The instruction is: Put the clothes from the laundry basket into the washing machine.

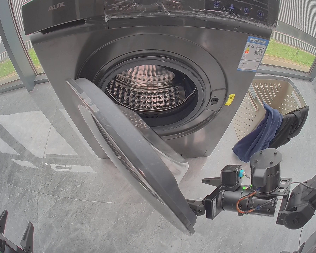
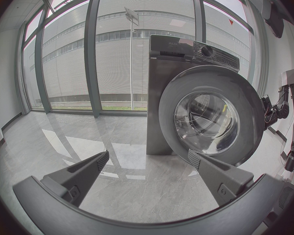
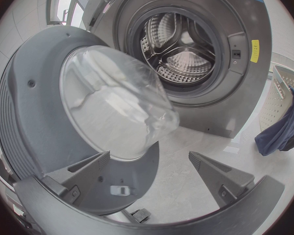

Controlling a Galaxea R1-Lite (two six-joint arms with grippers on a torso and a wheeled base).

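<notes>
So the washing machine (image 1: 186,43) is sitting on the grey floor (image 1: 59,180) near its far edge by the windows, and its round door (image 1: 130,155) is hanging wide open, swung out to the left, with the steel drum (image 1: 145,88) showing nothing inside. The laundry basket (image 1: 281,92) is standing on the floor just right of the machine, and the clothes are still hanging over its front rim: a blue garment (image 1: 258,137) is drooping down to the floor and a black garment (image 1: 291,123) is lying right beside it. The right gripper (image 1: 201,193) is hovering low at the door's free edge with its fingers spread wide and holding nothing; can't tell if it's actually touching the door. The left gripper (image 1: 14,225) is sitting low toward the near left edge of the floor, well away from the machine, also spread wide and holding nothing.
</notes>
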